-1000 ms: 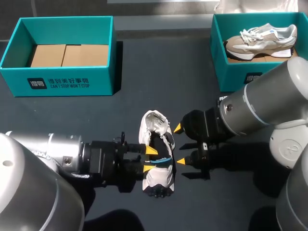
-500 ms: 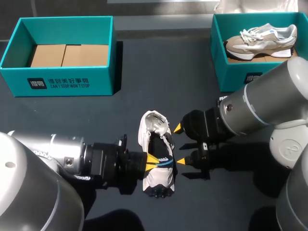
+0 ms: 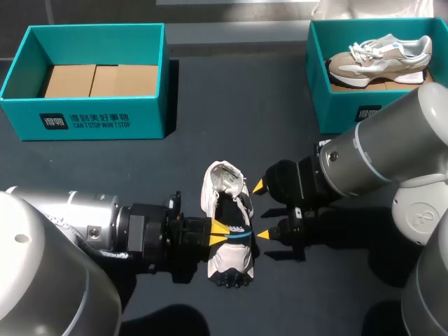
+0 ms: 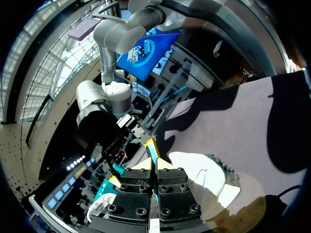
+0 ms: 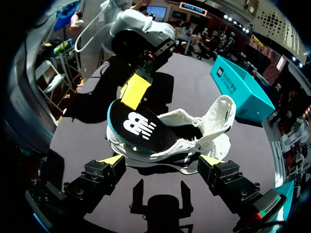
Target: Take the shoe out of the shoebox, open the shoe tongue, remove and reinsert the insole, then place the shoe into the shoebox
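Left gripper (image 3: 220, 231) is pinched tight on the insole (image 5: 138, 127), yellow tips together on one end of it. From the right wrist view that end is lifted up out of the shoe (image 3: 224, 185) while the rest sits inside, so I'd say the removal step is only half done.

Shoe is at the lower middle of the head view, long axis running top to bottom of the frame, tongue flapped open at the upper end. The left arm comes at it square from the left, so my guess is the insole has to slide out along the shoe's length, not sideways.

Right gripper (image 3: 260, 210) sits just right of the shoe, spread wide, holding nothing.

Writing-wise: white logo on the dark insole, black print on the front of the upper-left shoebox (image 3: 105, 120).
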Robot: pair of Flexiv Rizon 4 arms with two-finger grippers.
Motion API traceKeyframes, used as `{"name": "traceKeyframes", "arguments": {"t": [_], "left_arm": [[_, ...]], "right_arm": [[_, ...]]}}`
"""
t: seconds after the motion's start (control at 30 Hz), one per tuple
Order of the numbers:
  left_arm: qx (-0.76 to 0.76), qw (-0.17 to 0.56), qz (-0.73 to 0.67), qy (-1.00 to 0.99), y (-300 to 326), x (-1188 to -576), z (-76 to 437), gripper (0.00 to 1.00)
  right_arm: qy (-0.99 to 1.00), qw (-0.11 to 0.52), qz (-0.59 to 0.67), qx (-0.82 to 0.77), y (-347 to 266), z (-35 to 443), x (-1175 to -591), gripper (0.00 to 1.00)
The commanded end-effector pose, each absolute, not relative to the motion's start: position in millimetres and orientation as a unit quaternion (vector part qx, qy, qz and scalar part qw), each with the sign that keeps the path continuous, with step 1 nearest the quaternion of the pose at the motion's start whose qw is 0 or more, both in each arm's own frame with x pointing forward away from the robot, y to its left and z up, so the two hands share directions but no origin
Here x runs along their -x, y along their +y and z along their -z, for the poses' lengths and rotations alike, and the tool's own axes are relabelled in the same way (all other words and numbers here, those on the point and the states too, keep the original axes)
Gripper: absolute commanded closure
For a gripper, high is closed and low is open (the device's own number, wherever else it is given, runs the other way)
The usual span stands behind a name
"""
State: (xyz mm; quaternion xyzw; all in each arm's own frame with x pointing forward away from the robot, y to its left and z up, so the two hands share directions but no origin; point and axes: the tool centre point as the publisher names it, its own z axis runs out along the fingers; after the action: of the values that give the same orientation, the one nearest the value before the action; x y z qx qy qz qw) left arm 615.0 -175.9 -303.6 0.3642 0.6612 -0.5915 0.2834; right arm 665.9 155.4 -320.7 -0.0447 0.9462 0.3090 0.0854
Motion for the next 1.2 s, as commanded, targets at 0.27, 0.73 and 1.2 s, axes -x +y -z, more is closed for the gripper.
{"name": "traceKeyframes", "arguments": {"t": [0.27, 0.73, 1.2], "left_arm": [[-0.367, 0.279, 0.576, 0.675, -169, -615, 299, 0.22], [-0.333, 0.288, 0.542, 0.715, -165, -624, 313, 0.53], [-0.318, 0.308, 0.475, 0.761, -169, -635, 321, 0.61]], "right_arm": [[0.946, 0.087, -0.309, 0.044, 156, 321, -664, 0.00], [0.946, 0.087, -0.309, 0.044, 156, 321, -664, 0.00], [0.946, 0.087, -0.309, 0.044, 156, 321, -664, 0.00]]}}
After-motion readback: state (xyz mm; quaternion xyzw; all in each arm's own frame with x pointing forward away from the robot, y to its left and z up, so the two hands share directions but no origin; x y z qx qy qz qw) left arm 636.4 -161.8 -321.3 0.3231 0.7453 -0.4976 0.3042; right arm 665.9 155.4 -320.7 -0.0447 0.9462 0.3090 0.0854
